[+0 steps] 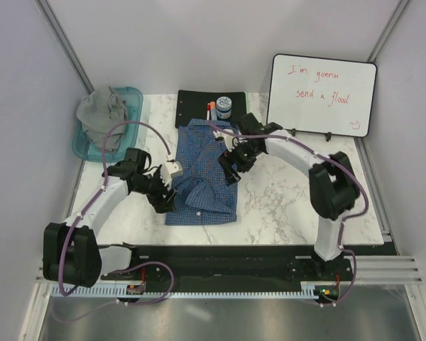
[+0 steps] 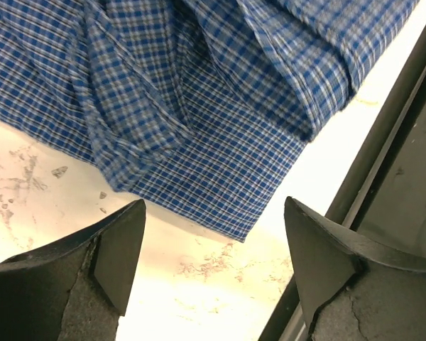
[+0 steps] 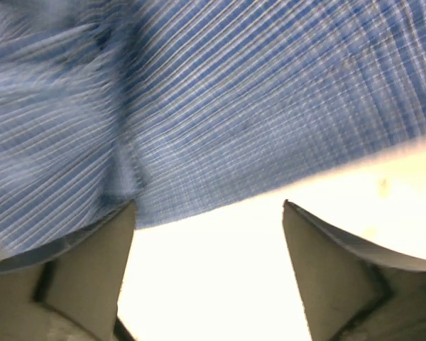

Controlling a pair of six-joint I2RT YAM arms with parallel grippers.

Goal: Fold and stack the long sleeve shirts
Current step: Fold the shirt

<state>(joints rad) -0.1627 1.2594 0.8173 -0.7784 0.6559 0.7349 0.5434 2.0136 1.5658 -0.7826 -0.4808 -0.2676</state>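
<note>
Top: blue-check shirt [image 1: 206,202] lies crumpled, partly folded, on the table [image 1: 291,202]. Grey shirt [image 1: 103,114] sits up-left of it, heaped in the teal tub [image 1: 80,148]. Left tool [image 1: 167,188] is at the check shirt's left edge, right tool [image 1: 231,167] at its right edge.
Left wrist: tool wide, holding nothing, with the shirt's hem corner just past the tips.
Right wrist: blurry. Tool wide and empty, shirt edge just past the tips.

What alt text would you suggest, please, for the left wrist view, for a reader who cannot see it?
A rumpled blue-and-white checked shirt fills the upper frame, lying on a white marble table. The left gripper holds its two dark jaws open and empty at the bottom, with the shirt's hem corner just beyond the gap between them.
</note>
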